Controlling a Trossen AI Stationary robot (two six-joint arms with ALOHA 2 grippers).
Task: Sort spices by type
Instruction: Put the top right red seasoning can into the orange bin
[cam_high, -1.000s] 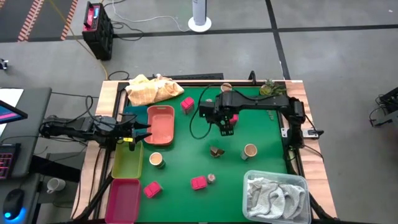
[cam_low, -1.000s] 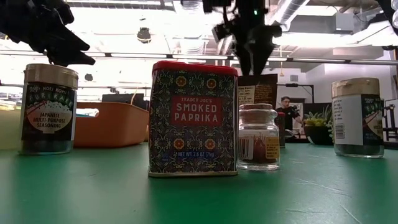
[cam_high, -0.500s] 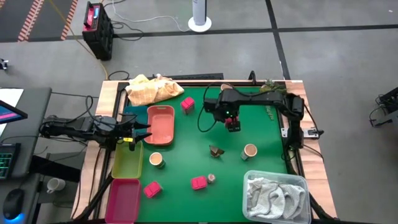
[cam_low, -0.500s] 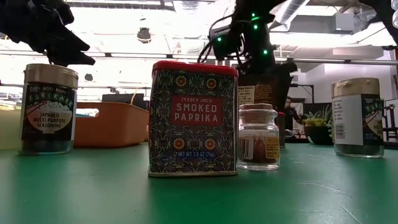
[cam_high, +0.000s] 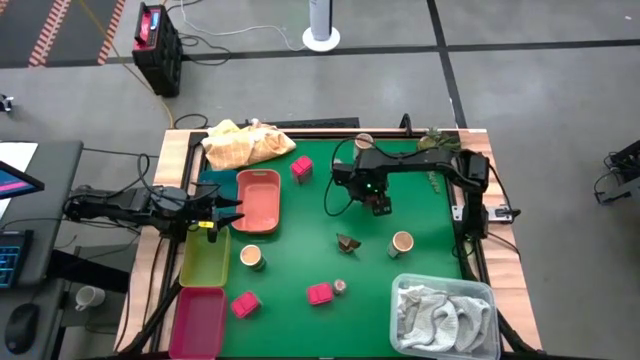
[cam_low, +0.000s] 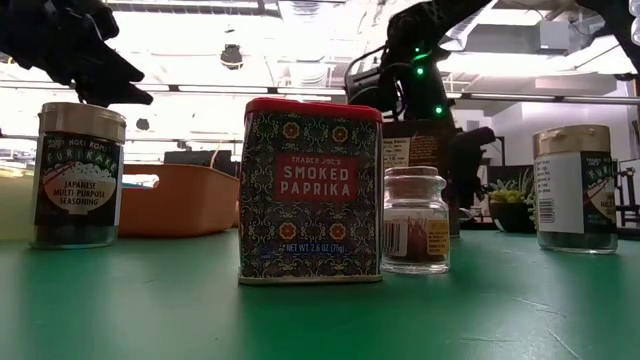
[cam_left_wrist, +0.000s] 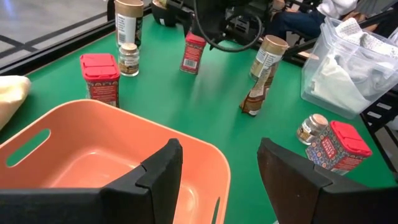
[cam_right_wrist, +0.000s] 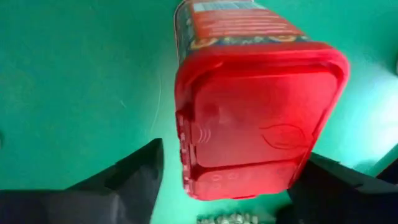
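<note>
While the left tool (cam_high: 222, 212) hangs released at the desk's left edge, just over the near lip of the salmon tray (cam_high: 258, 200) with its fingers spread, as the left wrist view shows, it takes no part. Next to that tray lie the lime tray (cam_high: 204, 255) and the magenta tray (cam_high: 200, 318); all three look empty, so the sorting appears barely begun. Across the green desk (cam_high: 430, 215) the spices stand scattered: a furikake jar (cam_low: 78, 175) on the left, a smoked paprika tin (cam_low: 310, 192) with a small glass jar (cam_low: 415, 220) just beside it near the front, and a second furikake jar (cam_low: 572, 188) to the right. Toward the back middle, the right tool (cam_high: 378, 203) is already down around a red-lidded tin (cam_right_wrist: 258, 127), fingers apart on either side and not yet touching. Judging from that view, an off-centre squeeze could tip the tin or slide it away.
</note>
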